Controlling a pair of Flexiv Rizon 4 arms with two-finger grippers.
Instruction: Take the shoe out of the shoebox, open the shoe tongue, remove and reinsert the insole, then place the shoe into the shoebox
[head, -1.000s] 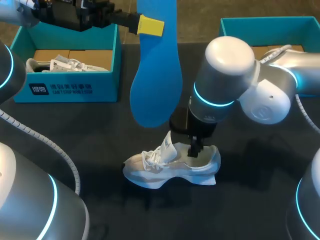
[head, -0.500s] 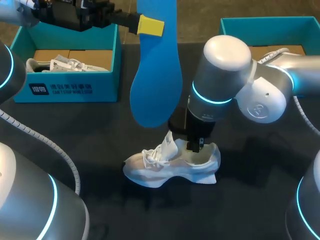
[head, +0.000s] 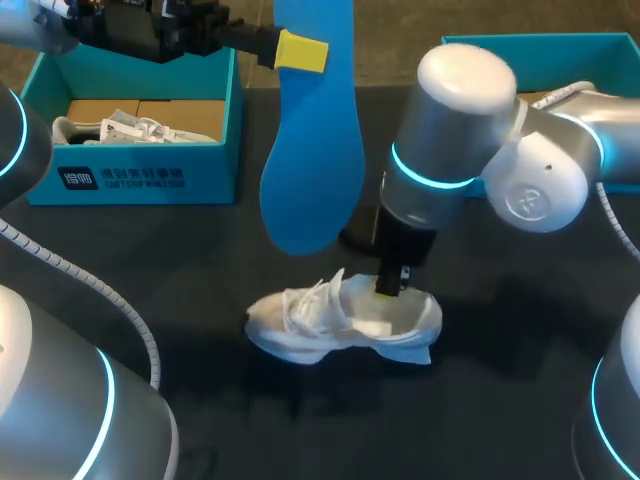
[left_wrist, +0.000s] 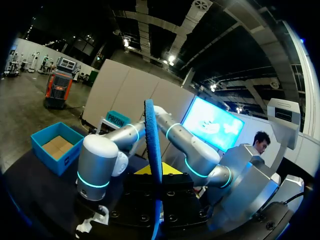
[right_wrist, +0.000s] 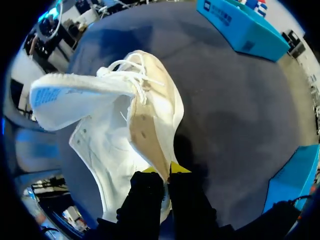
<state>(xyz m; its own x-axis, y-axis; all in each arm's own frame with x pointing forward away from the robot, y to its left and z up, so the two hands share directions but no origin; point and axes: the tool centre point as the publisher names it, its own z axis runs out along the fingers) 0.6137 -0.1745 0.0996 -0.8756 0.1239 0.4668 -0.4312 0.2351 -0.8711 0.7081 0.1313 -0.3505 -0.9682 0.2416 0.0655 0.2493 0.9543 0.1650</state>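
Over the last second the right arm has drawn up and back, and the shoe (head: 345, 325) has rolled with it: the tongue, upright before, now lies lower and the opening faces up more. The shoe rests on the table (head: 200, 400), just below the hanging insole (head: 312, 150). The right end effector (right_wrist: 162, 172) is nearly closed, pinching the thin collar wall on the far side of the opening. The left end effector (head: 303, 50) has not moved; it is clamped on the heel end of the insole, held aloft with the toe end pointing down. We judge removal done and reinsertion next. The opening looks presented for it, but the collar grip is narrow and could slip.
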